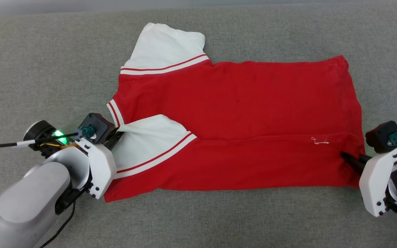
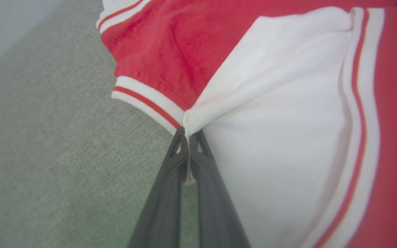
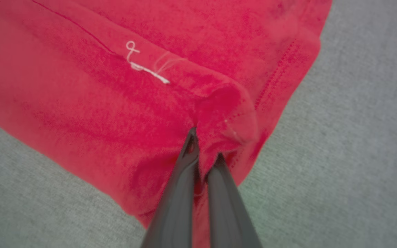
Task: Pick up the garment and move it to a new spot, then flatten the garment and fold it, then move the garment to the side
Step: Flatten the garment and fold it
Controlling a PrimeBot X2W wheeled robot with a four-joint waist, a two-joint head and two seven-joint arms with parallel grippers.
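Lying flat, the garment (image 1: 240,103) is seen with grey upholstery (image 1: 47,62) beneath it and its near edge folded over. At the garment's collar end, the white sleeve (image 1: 150,137) is pinched tight by the left gripper (image 1: 117,133). At its hem corner, red cloth is clamped between the right gripper's (image 1: 346,156) closed fingers.

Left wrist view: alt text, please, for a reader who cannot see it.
The left claw, shut, pinches the edge of the white sleeve of the red garment, beside a red-and-white striped trim. The garment lies on a grey cloth surface.
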